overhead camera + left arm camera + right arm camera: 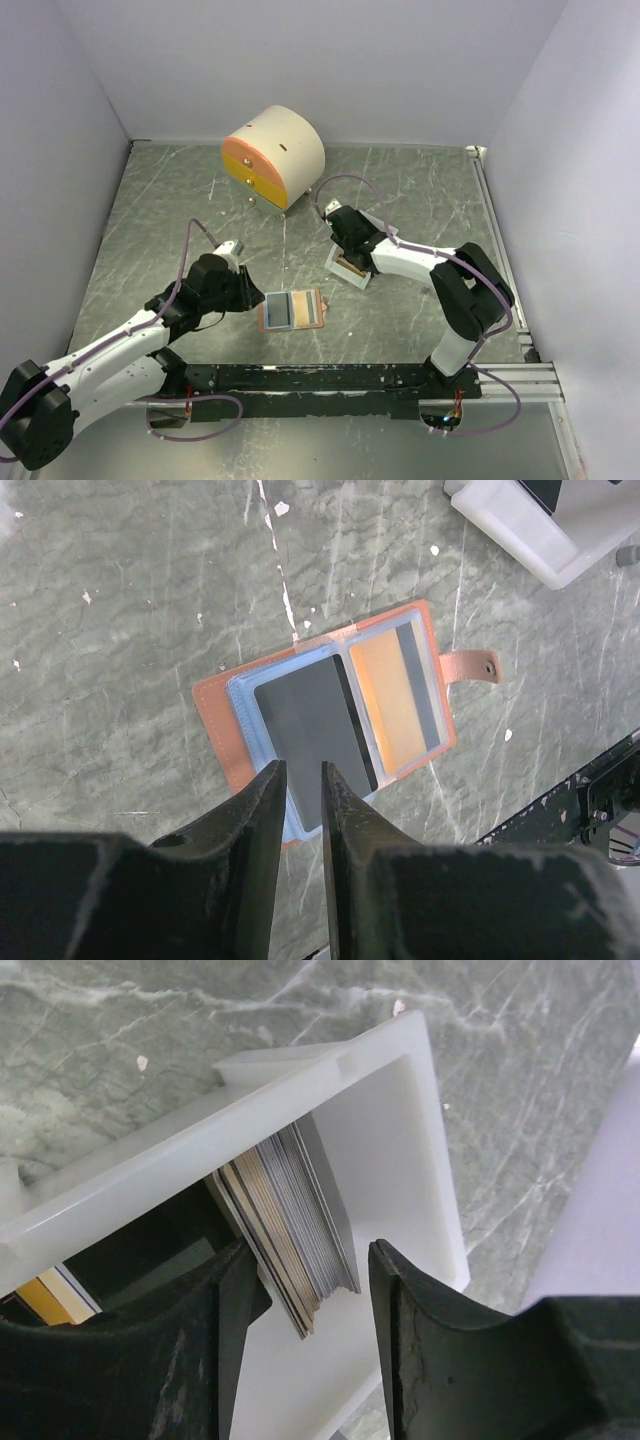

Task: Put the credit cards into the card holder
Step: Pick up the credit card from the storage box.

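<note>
The left gripper (301, 770) has its jaws a narrow slit apart with nothing pinched between them. Its tips show against the dark card in the card holder (213, 725), at the centre of the left wrist view; whether they touch it I cannot tell. The card holder lies open and flat on the table (150, 220), just below the centre of the top view. It is salmon-pink leather outside with pale blue clear sleeves inside. A dark card (310, 720) sits in the left sleeve and a gold card (390, 695) with a grey stripe in the right one. A strap (470, 666) with a snap sticks out at the right edge.

The left arm (110, 350) stretches low from the lower left of the top view toward the centre.

The right gripper (312, 1250) has its jaws spread around a stack of cards (300, 1210) standing on edge. The finger at the left of the frame meets the stack's left side, and the other stands just clear. The right arm (430, 262) bends from the lower right back toward the middle.

The stack stands in a white tray (150, 1175), which lies right of centre in the top view, up and to the right of the card holder and apart from it. More cards, one with a yellow face, show at the lower left of the right wrist view. A round cream cabinet (275, 155) with orange and yellow drawers stands at the upper middle
</note>
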`<action>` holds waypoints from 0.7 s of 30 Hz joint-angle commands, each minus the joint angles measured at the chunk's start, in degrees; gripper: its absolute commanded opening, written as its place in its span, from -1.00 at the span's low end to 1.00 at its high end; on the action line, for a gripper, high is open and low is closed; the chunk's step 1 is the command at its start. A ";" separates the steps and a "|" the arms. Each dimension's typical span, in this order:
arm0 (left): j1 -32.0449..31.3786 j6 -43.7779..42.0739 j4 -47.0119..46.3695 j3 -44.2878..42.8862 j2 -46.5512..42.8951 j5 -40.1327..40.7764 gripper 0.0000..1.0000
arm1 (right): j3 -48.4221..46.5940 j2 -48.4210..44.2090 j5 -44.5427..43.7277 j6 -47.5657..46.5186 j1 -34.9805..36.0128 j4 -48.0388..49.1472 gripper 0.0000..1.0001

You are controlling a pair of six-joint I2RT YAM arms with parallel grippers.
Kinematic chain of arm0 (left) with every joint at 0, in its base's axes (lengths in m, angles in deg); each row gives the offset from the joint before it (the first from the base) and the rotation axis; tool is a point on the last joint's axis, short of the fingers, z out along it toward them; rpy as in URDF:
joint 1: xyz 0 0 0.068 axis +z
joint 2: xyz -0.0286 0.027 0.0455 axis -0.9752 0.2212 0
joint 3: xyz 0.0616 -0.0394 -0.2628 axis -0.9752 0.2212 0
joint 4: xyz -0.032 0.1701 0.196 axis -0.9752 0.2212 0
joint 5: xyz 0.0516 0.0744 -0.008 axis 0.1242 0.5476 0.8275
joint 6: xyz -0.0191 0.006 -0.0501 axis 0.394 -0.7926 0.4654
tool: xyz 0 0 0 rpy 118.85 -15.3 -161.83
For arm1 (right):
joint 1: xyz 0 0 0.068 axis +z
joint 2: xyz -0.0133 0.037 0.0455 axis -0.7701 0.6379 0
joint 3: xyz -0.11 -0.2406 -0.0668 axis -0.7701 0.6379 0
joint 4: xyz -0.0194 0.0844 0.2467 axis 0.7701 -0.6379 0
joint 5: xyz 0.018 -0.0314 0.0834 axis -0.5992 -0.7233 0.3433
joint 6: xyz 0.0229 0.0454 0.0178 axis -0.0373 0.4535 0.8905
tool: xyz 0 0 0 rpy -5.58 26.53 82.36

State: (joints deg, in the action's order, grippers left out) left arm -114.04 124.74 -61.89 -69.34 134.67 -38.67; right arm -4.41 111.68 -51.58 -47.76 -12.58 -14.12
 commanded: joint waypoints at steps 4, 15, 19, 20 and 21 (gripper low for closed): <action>-0.21 0.41 -0.79 0.64 -0.63 1.07 -0.37 | -0.91 0.11 -6.14 -3.14 0.65 4.00 -0.15; -0.25 0.43 0.36 0.50 -1.73 1.42 -0.37 | 0.06 0.22 -1.17 -2.72 0.63 5.36 -0.27; -0.24 0.56 -0.12 0.53 -1.42 1.15 -0.37 | -0.21 1.05 -1.49 -2.82 0.65 5.59 -0.15; -0.25 0.50 -0.13 0.49 -1.38 1.22 -0.37 | -0.41 1.27 -1.66 -3.03 0.68 5.64 -0.14; -0.26 0.40 -0.13 0.37 -1.23 1.25 -0.37 | -0.47 1.48 -1.87 -3.31 0.65 5.81 -0.13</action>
State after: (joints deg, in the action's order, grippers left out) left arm -114.04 124.96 -61.71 -69.27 133.57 -38.19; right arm -4.39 112.01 -53.13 -50.41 -11.99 -10.12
